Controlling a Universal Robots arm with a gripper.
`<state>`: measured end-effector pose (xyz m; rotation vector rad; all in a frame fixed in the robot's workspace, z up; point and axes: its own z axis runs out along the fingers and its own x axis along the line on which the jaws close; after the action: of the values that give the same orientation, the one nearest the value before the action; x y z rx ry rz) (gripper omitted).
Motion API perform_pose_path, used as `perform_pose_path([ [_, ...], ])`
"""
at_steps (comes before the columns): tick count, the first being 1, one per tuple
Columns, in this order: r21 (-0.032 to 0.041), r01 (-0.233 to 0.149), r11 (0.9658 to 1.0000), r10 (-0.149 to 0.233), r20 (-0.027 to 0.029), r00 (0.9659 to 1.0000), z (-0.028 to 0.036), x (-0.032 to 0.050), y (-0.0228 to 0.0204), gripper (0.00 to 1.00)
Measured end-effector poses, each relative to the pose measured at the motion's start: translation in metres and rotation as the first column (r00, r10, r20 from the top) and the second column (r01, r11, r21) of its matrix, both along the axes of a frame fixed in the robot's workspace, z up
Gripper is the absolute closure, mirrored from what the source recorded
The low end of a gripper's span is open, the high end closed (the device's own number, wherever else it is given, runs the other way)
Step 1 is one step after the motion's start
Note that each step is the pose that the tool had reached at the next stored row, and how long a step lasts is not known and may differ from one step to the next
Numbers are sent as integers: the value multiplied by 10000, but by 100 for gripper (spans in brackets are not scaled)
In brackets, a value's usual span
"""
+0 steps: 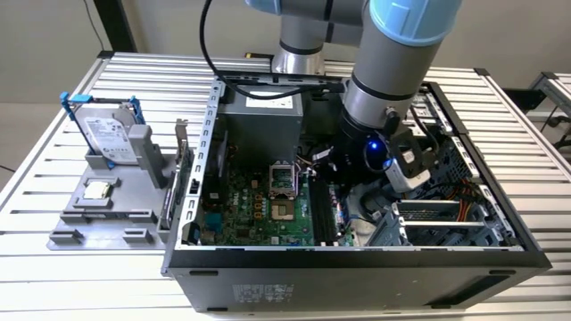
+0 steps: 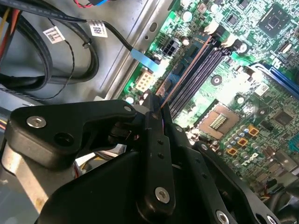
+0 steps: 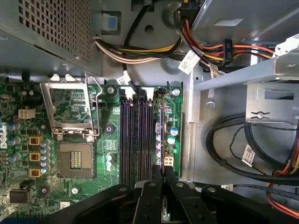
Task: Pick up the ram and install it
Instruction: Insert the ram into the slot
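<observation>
The ram (image 3: 161, 140) shows edge-on as a thin copper-brown strip, standing along the memory slot nearest the case's metal wall, beside the black slots (image 3: 135, 140). In both wrist views my gripper (image 3: 162, 176) is shut on the middle of the ram, with its black fingers (image 2: 156, 140) pinched together on it. The second wrist view shows the ram's thin edge (image 2: 187, 70) running away from the fingertips, in line with the slots on the green motherboard (image 2: 261, 60). Whether the ram sits fully in the slot I cannot tell. In the exterior view the arm (image 1: 384, 87) reaches down into the open computer case (image 1: 357, 257).
An open CPU socket (image 3: 72, 135) lies beside the slots. Bundled power cables (image 3: 140, 53) and black cables (image 3: 243, 154) run near the gripper. A drive cage (image 1: 446, 224) stands at the exterior view's right. On the exterior view's left, a hard drive (image 1: 107, 137) sits on a grey fixture.
</observation>
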<state>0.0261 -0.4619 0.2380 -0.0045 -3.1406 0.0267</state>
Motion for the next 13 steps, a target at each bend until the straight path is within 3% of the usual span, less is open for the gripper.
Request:
perform_pose_path([
  [13,-7,0,10000,0,0,10000,-31,-7,-2,100],
])
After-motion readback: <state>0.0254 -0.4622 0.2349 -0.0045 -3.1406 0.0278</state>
